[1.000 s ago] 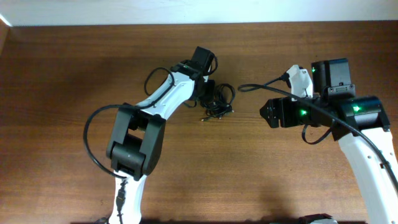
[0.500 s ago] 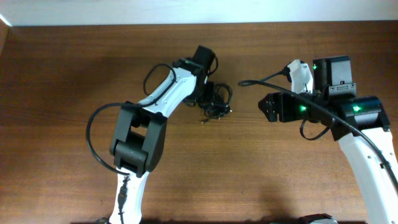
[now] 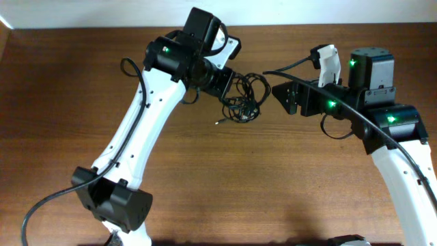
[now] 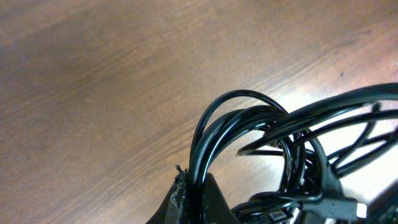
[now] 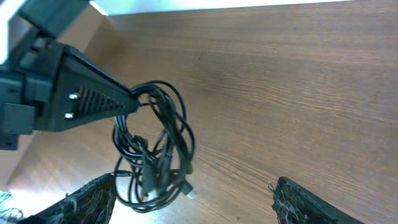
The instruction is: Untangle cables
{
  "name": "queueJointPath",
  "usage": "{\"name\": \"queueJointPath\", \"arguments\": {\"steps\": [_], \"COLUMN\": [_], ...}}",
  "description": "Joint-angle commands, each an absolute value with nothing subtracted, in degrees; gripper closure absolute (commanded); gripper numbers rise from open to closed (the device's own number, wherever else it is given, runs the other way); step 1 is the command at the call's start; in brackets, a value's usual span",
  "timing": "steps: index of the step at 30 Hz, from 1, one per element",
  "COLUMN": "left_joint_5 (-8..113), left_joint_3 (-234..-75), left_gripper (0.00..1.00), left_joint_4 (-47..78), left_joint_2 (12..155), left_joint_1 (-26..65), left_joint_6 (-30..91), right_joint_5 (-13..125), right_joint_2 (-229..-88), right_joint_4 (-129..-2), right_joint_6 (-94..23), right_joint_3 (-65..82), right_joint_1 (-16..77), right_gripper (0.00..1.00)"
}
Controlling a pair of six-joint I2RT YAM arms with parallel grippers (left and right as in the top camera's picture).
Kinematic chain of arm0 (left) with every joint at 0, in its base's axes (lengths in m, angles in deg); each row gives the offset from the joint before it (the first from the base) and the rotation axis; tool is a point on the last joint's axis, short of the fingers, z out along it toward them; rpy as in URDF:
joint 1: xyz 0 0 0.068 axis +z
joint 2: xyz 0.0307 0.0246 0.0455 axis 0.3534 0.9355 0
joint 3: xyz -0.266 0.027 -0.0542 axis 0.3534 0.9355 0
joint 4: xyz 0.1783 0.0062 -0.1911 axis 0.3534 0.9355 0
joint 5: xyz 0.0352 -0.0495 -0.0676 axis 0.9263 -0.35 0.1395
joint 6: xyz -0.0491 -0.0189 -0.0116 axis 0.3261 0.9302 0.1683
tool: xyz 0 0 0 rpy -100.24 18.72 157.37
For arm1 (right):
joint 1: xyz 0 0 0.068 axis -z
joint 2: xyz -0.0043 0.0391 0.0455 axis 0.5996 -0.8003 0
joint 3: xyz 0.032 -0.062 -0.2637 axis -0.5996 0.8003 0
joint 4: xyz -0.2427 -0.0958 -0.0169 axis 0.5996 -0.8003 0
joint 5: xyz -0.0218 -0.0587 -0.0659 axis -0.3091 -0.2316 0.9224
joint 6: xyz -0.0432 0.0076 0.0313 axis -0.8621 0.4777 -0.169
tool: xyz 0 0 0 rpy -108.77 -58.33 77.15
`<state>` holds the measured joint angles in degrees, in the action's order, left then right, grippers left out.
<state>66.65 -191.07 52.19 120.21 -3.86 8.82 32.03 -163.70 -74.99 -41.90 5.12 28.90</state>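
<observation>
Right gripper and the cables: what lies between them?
Nothing: the overhead view shows only bare table between the open right gripper and the cables held by the left gripper.

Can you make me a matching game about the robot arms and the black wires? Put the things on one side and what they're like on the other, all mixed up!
Things:
1. left tool
2. right tool
3. cables
4. table

What they're like:
A. brown wood
B. open, holding nothing
C. shut on the cables
D. black, bunched in tangled loops

Right pairs: 1-C, 2-B, 3-D, 4-A
</observation>
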Motion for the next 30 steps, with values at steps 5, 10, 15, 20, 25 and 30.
{"name": "queueJointPath", "arguments": {"steps": [5, 10, 15, 20, 25, 30], "left_joint_5": [61.0, 60.9, 60.9, 57.9, 56.4, 51.0], "left_joint_3": [-191.2, -191.2, -191.2, -191.2, -191.2, -191.2], "left_gripper": [1.00, 1.00, 1.00, 1.00, 1.00, 1.00], "left_joint_4": [54.3, 55.8, 57.9, 58.3, 58.4, 60.3], "left_joint_2": [120.8, 120.8, 120.8, 120.8, 120.8, 120.8], "left_joint_1": [-3.7, -3.7, -3.7, -3.7, -3.7, -3.7], "left_joint_6": [6.5, 6.5, 8.4, 11.8, 16.8, 17.9], "right_joint_5": [30.2, 30.1, 30.2, 28.3, 22.1, 22.3], "right_joint_2": [-165.7, -170.8, -175.7, -178.9, -179.2, -179.8], "right_joint_4": [-76.5, -76.8, -76.8, -76.7, -76.5, -74.8], "right_joint_6": [-44.9, -47.4, -49.3, -49.4, -52.3, -52.2], "right_joint_3": [4.6, 4.6, 4.6, 4.6, 4.6, 4.6], "right_joint_1": [28.5, 28.5, 28.5, 28.5, 28.5, 28.5], "right_gripper": [0.18, 0.19, 0.19, 0.20, 0.19, 0.24]}}
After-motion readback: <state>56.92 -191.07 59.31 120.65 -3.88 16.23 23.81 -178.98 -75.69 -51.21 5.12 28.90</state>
